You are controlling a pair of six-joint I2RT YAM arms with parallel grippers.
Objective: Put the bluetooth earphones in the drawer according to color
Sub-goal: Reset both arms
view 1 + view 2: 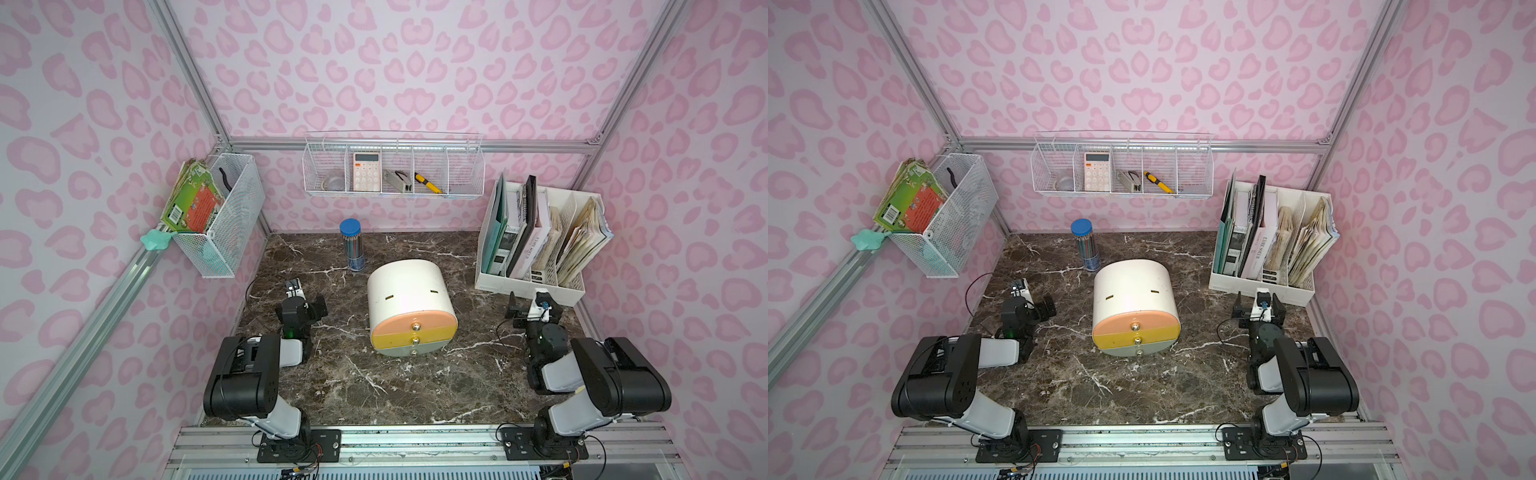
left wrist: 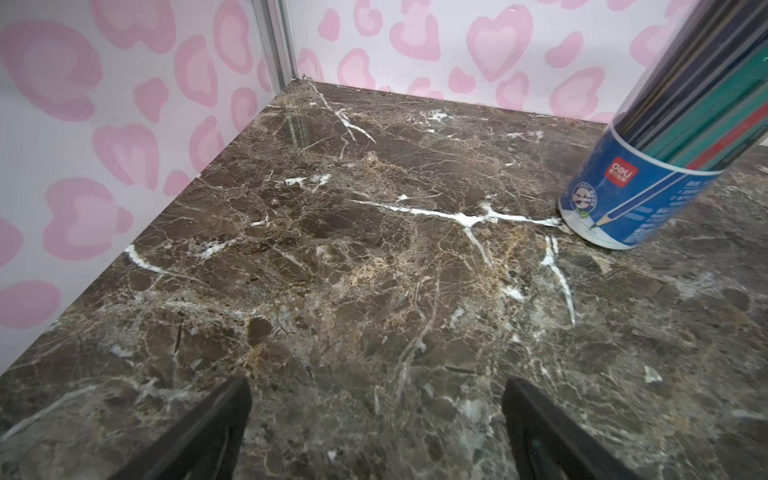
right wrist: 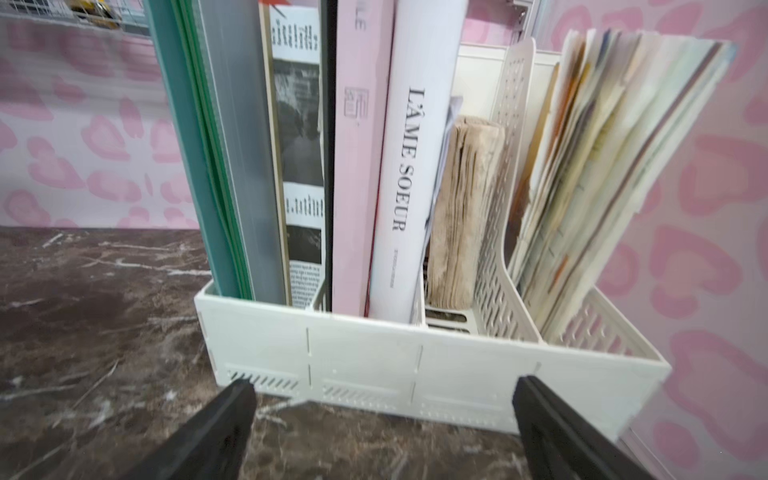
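Observation:
The drawer [image 1: 409,297] [image 1: 1133,293] is a white barrel-shaped cabinet at the middle of the marble table in both top views. Its peach front [image 1: 395,327], yellow front [image 1: 395,340] and grey-green front [image 1: 399,352] are all pushed in. The bluetooth earphones are out of view in every frame. My left gripper [image 1: 308,302] [image 2: 376,415] sits low to the left of the cabinet, open over bare marble. My right gripper [image 1: 533,306] [image 3: 384,415] is to the right, open and empty, facing the file rack's base.
A tube of pencils with a blue cap [image 1: 352,245] [image 2: 648,166] stands behind the cabinet. A white file rack [image 1: 536,282] [image 3: 415,353] full of books fills the back right. A wire shelf [image 1: 395,166] hangs on the back wall, a wire basket [image 1: 220,212] on the left wall.

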